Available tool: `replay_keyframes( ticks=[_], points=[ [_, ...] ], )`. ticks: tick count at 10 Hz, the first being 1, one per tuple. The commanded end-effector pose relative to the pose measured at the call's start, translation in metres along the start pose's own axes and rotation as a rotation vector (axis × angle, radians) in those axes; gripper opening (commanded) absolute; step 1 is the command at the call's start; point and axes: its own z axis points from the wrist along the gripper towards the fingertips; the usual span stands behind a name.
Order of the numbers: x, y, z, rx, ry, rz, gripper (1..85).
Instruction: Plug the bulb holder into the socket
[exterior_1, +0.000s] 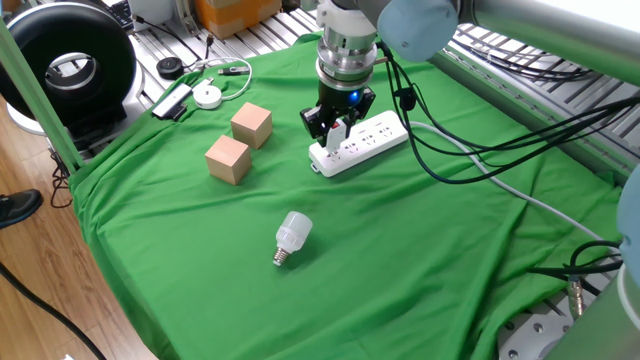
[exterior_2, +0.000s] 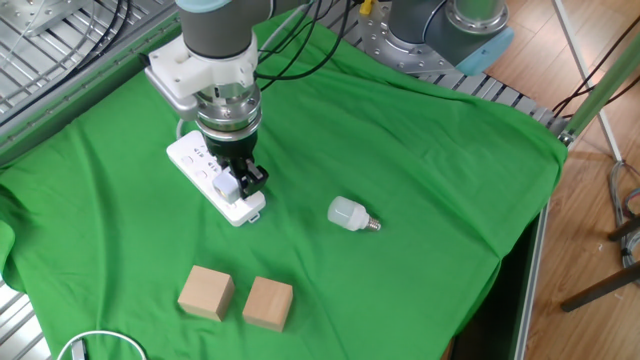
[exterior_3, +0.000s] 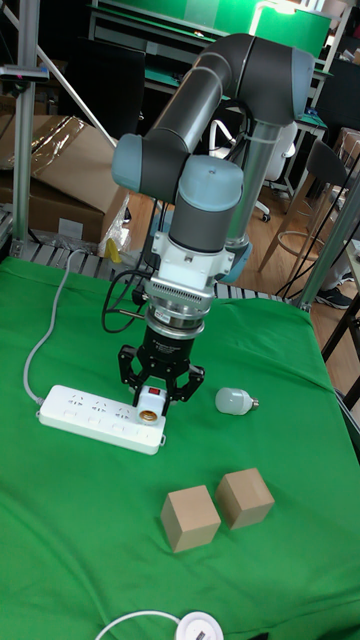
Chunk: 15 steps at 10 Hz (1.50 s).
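The socket (exterior_1: 368, 139) is a long white power strip lying on the green cloth, also visible as the socket (exterior_2: 199, 166) and the socket (exterior_3: 88, 411). My gripper (exterior_1: 338, 126) points straight down over the strip's end away from the cable. It is shut on the bulb holder (exterior_3: 150, 399), a small white block with a red patch high on its face. The bulb holder (exterior_2: 229, 184) touches the strip's last outlet; how deep it sits is hidden by the fingers.
A white light bulb (exterior_1: 292, 236) lies on its side on the cloth. Two tan wooden cubes (exterior_1: 251, 126) (exterior_1: 228, 159) stand close together. The strip's grey-white cable (exterior_3: 45, 322) runs off toward the table's back edge. Black arm cables (exterior_1: 470, 150) hang beside the strip.
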Motion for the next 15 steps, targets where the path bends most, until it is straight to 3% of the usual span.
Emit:
replay_keyframes(
  ticks=[1, 9, 13, 15],
  points=[
    [-0.001, 0.002, 0.0, -0.011, -0.002, 0.009, 1.0],
    [-0.005, 0.004, 0.005, -0.013, -0.011, 0.012, 1.0],
    [-0.01, -0.003, 0.016, -0.013, -0.019, 0.015, 1.0],
    [-0.014, 0.004, 0.027, 0.011, -0.038, 0.043, 1.0]
  ],
)
